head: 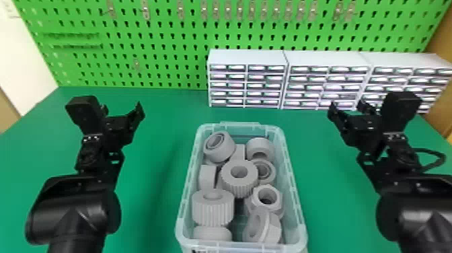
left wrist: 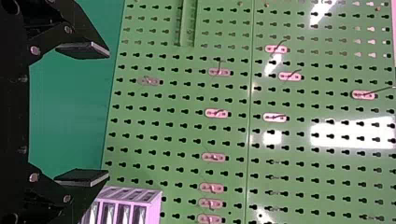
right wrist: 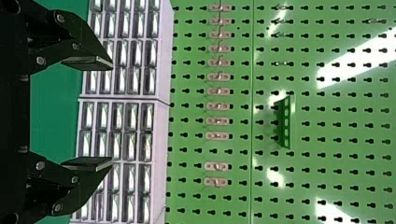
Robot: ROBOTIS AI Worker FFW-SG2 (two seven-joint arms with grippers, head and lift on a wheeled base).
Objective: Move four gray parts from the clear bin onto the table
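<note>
In the head view the clear bin [head: 184, 202] stands at the front centre of the green table, holding several gray parts, among them a ribbed gear [head: 239, 176], a ring [head: 219, 147] and a nut-shaped part [head: 267, 198]. My left gripper [head: 122, 109] is held above the table to the left of the bin, and my right gripper [head: 348, 109] is on its right side. Fingers of the left gripper [left wrist: 95, 114] are spread wide in its wrist view. Likewise the right gripper [right wrist: 100, 114] is open, nothing between its fingers.
White drawer cabinets [head: 248, 57] line the table's back edge from the centre to the right. Behind them rises a green pegboard [head: 161, 43] with small hooks. Green tabletop [head: 161, 151] shows between the left arm and the bin, and also on the bin's right.
</note>
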